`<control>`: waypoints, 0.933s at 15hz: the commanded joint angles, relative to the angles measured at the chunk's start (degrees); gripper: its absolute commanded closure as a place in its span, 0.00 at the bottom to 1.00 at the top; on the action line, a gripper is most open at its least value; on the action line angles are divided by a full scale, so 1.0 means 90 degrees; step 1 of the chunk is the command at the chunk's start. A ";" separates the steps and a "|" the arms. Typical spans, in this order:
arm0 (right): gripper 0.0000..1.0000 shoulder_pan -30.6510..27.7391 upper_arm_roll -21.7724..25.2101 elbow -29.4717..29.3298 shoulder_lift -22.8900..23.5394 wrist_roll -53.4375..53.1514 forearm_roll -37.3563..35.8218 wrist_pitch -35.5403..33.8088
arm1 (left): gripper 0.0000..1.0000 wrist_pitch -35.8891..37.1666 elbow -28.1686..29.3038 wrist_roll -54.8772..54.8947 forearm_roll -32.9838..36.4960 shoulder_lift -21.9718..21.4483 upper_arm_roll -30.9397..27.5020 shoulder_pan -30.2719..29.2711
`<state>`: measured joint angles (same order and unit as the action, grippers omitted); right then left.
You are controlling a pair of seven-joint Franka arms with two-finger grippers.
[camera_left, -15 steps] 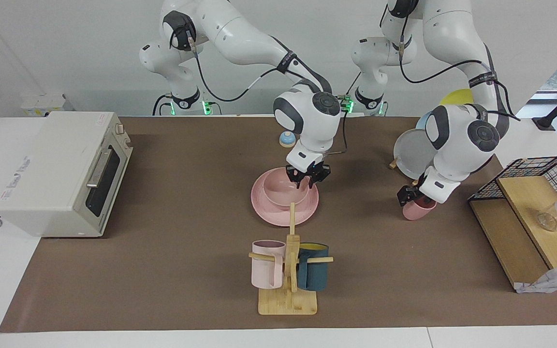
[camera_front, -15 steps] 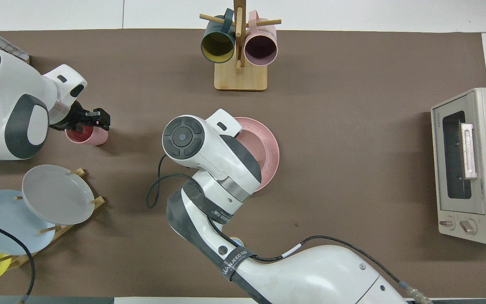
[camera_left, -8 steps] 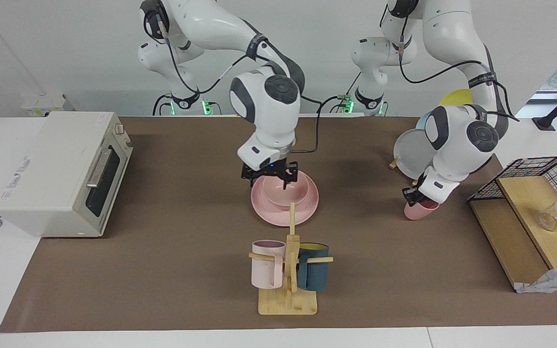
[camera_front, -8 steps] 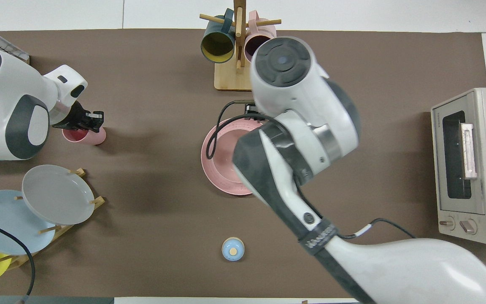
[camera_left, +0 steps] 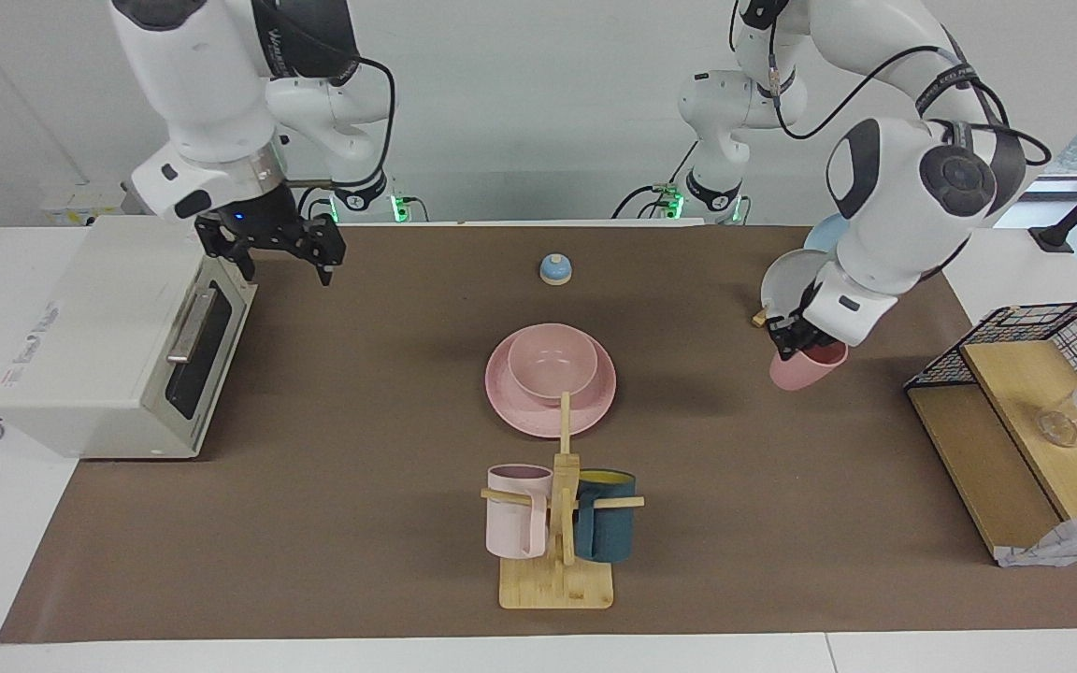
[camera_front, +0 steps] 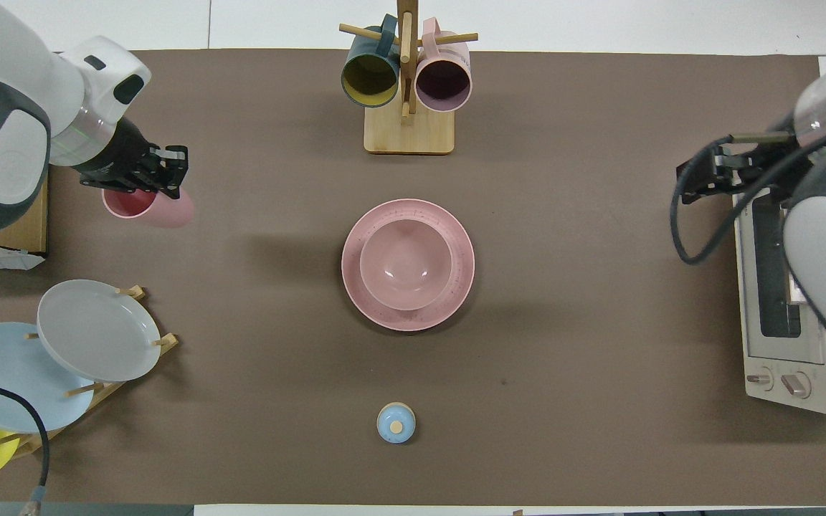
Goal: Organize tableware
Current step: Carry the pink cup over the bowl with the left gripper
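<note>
— What's the biggest thing on the table point(camera_left: 333, 523)?

— The toaster oven point(camera_left: 118, 336), at the right arm's end. The right gripper point(camera_left: 284, 260) hangs in the air near the end of it farthest from the robots, its two fingers spread wide with nothing between them.

— And at the left arm's end?

— A wire basket on a wooden shelf point(camera_left: 1015, 411), and nearer to the robots a rack of plates point(camera_front: 62, 358) in grey, blue and yellow, standing on edge.

— Where's the pink set?

— The pink plate point(camera_left: 595, 411) lies flat about mid-table, and the pink bowl point(camera_left: 552, 365) sits upright in the middle of it. Farther from the robots, just beside the plate, a wooden mug tree point(camera_left: 562, 523) carries a pale pink mug point(camera_left: 515, 523) and a dark teal mug point(camera_left: 606, 528), one on each side.

— And the cup?

— The left gripper point(camera_left: 793, 338) has the pink cup point(camera_left: 805, 369). Its fingers are pinched tight on the rim, and the cup hangs tilted, clear of the table, its mouth turned toward the left arm. It is over the brown mat between the plate rack and the wire basket, well apart from the plate and bowl.

— Anything smaller?

— A little blue knob-topped thing point(camera_left: 554, 269), alone on the mat, nearer to the robots than the plate. I can't tell what it is.
</note>
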<state>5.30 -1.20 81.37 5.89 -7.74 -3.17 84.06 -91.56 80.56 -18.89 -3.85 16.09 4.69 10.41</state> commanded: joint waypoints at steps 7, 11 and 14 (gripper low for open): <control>0.00 -0.0296 0.0357 0.1369 -0.0674 0.0449 0.0108 0.0338 | 1.00 -0.0167 -0.1256 -0.3143 -0.0470 0.0877 -0.0072 0.2241; 0.00 -0.0316 0.0572 0.1633 -0.0830 0.0954 0.0244 0.0660 | 1.00 -0.0509 -0.1081 -0.3583 -0.0403 0.1152 -0.0092 0.2720; 0.00 -0.0219 0.1166 0.1604 -0.0908 0.1386 0.0225 0.0563 | 1.00 -0.1143 -0.0622 -0.3993 -0.0257 0.1210 -0.0092 0.2876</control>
<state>3.36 5.95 93.56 0.15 1.19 -2.56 88.37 -98.25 72.32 -52.25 -6.34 27.04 4.98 34.87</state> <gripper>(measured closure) 0.000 0.956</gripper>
